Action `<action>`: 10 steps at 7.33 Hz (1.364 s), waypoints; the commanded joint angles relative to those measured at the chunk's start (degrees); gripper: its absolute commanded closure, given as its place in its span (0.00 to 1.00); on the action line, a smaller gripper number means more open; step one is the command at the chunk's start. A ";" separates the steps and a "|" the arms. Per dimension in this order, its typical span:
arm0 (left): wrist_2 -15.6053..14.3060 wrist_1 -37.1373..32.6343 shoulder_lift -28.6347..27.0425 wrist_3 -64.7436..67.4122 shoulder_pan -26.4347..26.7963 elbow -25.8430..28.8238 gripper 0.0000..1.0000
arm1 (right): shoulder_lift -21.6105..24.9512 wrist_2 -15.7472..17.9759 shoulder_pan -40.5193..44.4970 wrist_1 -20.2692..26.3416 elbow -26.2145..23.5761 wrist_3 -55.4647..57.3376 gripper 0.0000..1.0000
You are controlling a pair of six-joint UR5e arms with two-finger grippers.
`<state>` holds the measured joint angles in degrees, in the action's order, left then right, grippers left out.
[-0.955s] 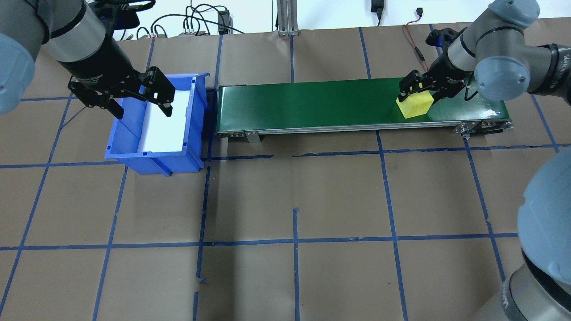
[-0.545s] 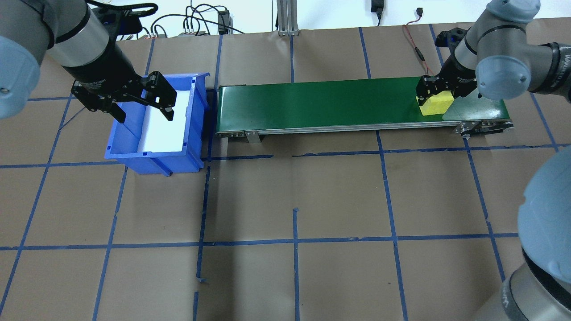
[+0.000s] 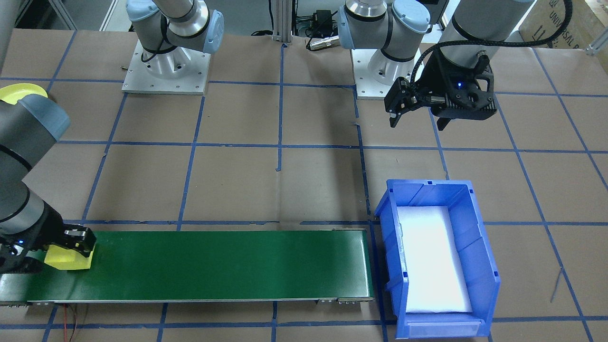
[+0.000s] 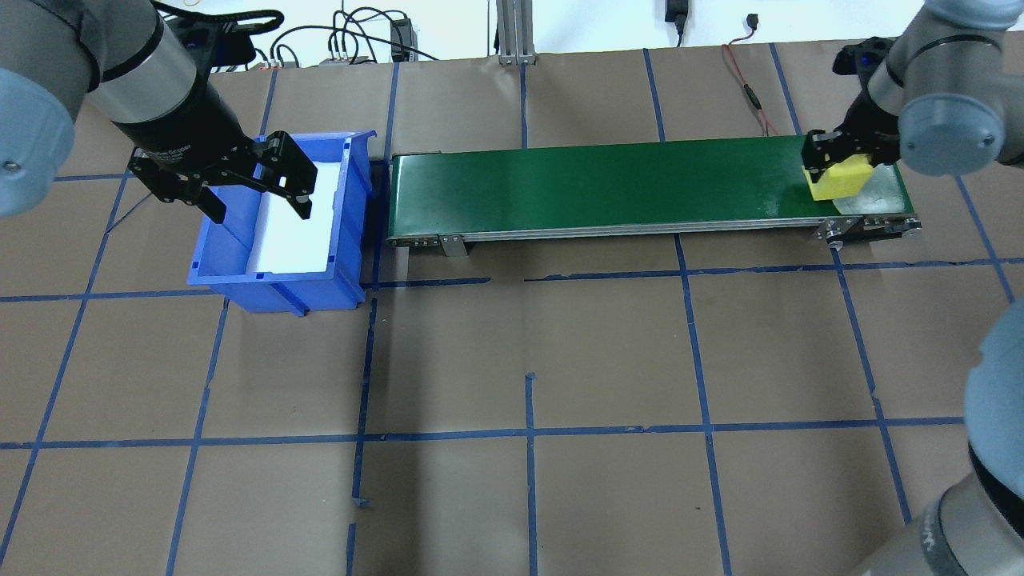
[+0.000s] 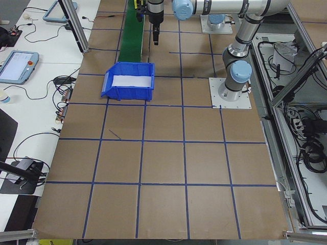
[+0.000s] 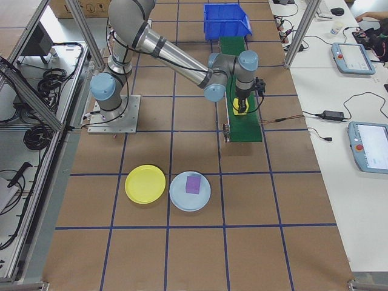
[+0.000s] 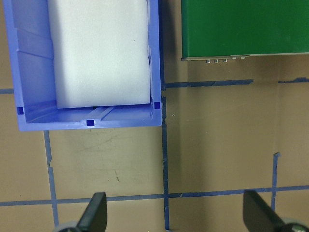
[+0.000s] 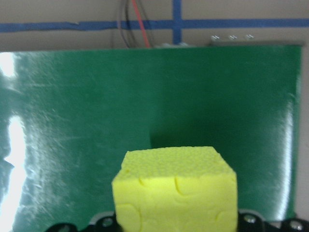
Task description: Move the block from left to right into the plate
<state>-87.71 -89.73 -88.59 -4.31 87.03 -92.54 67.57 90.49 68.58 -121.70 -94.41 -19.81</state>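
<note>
Right gripper (image 4: 836, 164) jaws clamped on yellow block (image 4: 838, 178), still down at green conveyor (image 4: 608, 188). Yellow plate (image 6: 145, 183) well apart from them on the counter. Left gripper (image 4: 240, 180) jaws wide, empty, above bare table beside blue bin (image 4: 276, 276).

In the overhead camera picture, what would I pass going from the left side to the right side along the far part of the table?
Left gripper → blue bin → green conveyor belt → yellow block, held in the right gripper.
</note>
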 commanded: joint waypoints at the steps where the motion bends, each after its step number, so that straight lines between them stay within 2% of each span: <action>1: 0.08 0.00 0.00 0.00 0.06 0.00 0.00 | 9.12 0.82 -10.61 6.88 -4.26 -10.97 0.75; 2: 0.00 0.00 0.00 0.00 0.06 -0.09 0.00 | 13.60 3.09 -16.58 9.18 -8.38 -17.82 0.75; 3: 0.08 0.00 0.00 0.00 0.15 -0.09 0.00 | 17.47 3.37 -23.25 9.20 -12.94 -24.42 0.75; 4: 0.00 0.00 0.00 0.00 0.15 -0.09 0.00 | 19.43 3.29 -29.93 8.42 -16.47 -30.31 0.75; 6: 0.08 0.00 0.00 0.00 0.15 -0.18 0.00 | 19.53 2.76 -42.42 8.32 -19.91 -36.59 0.75; 7: 0.08 -0.09 0.00 0.00 0.15 -0.27 0.00 | 19.27 3.37 -45.96 6.75 -21.06 -38.70 0.77; 10: 0.08 0.00 0.00 0.00 0.15 -0.27 0.00 | 17.26 3.28 -51.17 -1.41 -26.24 -42.23 0.76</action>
<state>-87.63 -89.74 -88.59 -4.31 87.19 -92.81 86.01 93.69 19.10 -119.95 -118.68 -60.74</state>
